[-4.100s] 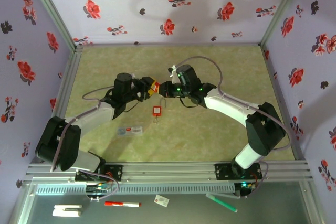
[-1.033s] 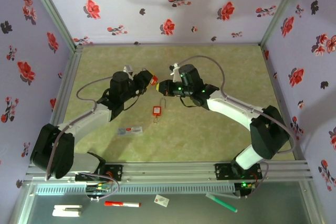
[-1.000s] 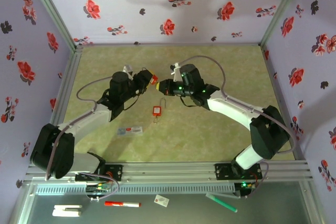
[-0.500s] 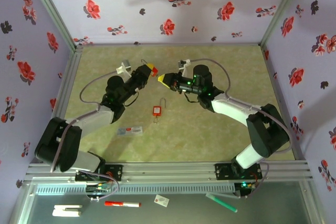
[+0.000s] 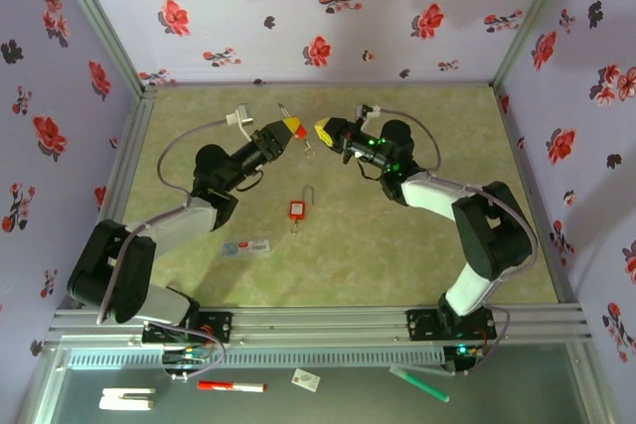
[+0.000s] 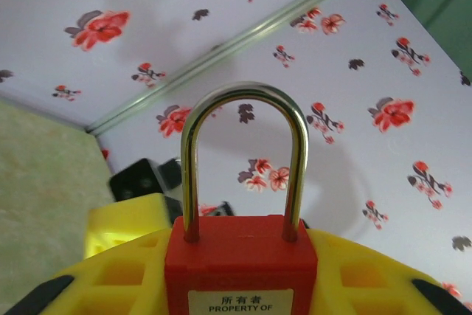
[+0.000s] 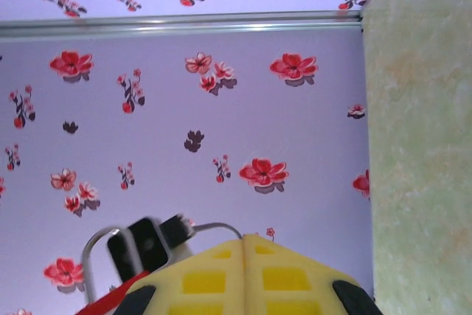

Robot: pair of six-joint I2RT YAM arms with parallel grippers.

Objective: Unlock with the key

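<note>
My left gripper (image 5: 289,130) is raised over the back of the table and shut on a red padlock (image 6: 240,263). The padlock's silver shackle (image 6: 244,154) stands up out of the yellow fingers (image 6: 369,278). Just to its right, a small gap apart, my right gripper (image 5: 323,129) faces it. Its yellow fingers (image 7: 214,274) are pressed shut, with nothing showing between them. A tiny light bit of metal (image 5: 310,145) hangs below the held padlock, between the grippers. It is too small to tell whether it is the key.
A second red padlock (image 5: 296,209) lies on the green mat (image 5: 417,265) below the grippers. A small label card (image 5: 245,246) lies left of it. Flowered walls (image 5: 328,7) close in the back and sides. A metal rail (image 5: 328,323) runs along the near edge.
Both grippers have risen and moved toward the back wall. They were touching at the padlock and now stand a little apart. The right wrist has turned but still faces left.
</note>
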